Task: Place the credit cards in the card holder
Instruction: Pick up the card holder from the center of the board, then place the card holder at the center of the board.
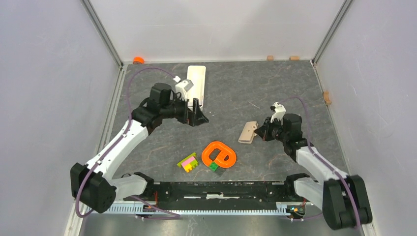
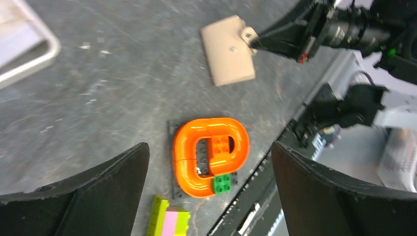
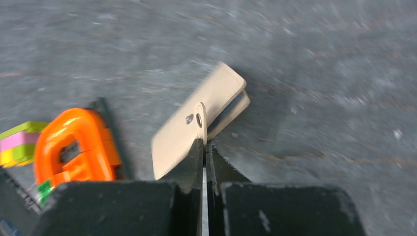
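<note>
The beige card holder [image 1: 247,132] hangs folded just above the grey table, right of centre. My right gripper [image 1: 259,132] is shut on its short clasp tab [image 3: 200,118], fingers pressed together at the tab's end. In the right wrist view the card holder [image 3: 189,130] has a thin bluish edge [image 3: 229,111] between its two flaps; I cannot tell whether that is a card. No credit cards show in the open. My left gripper [image 1: 199,115] hangs wide open above the table's middle, holding nothing. Its wrist view takes in the card holder [image 2: 228,51] and the right gripper [image 2: 255,42].
An orange ring [image 1: 219,155] on a dark baseplate with a green brick sits near the front centre. Beside it are pink-yellow-green toy bricks [image 1: 188,162]. A long white tray [image 1: 196,83] lies at the back. Small wooden blocks [image 1: 270,57] line the far edge.
</note>
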You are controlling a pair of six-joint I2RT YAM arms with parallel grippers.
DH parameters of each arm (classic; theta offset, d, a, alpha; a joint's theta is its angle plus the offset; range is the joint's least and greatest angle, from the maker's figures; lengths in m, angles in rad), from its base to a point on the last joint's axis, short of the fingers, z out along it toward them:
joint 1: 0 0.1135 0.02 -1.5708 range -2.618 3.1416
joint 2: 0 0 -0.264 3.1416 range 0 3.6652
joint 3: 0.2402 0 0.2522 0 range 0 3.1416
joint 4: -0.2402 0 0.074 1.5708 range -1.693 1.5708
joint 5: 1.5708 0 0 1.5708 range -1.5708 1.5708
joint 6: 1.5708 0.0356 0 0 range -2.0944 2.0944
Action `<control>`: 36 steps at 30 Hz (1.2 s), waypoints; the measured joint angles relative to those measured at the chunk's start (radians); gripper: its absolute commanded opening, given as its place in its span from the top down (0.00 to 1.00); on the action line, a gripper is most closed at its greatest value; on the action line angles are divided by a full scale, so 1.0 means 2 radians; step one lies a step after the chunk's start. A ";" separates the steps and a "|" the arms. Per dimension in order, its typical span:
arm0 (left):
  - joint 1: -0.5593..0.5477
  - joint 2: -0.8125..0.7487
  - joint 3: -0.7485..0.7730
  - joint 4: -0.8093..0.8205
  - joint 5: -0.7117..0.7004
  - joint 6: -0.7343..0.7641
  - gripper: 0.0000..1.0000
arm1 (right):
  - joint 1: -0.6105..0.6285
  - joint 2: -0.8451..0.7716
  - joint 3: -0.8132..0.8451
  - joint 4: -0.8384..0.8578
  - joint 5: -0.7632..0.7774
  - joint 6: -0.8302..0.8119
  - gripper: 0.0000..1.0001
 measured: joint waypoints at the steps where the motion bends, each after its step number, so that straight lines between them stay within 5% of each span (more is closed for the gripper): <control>1: -0.008 0.008 0.000 0.004 0.017 0.000 0.00 | 0.009 -0.018 0.000 0.000 -0.011 0.002 1.00; 15: -0.053 0.061 -0.022 0.099 0.168 -0.049 0.00 | 0.065 -0.149 0.002 0.059 -0.105 0.029 1.00; 36: -0.029 0.059 -0.033 0.102 0.113 -0.074 0.00 | 0.089 -0.147 -0.029 0.203 -0.131 0.101 1.00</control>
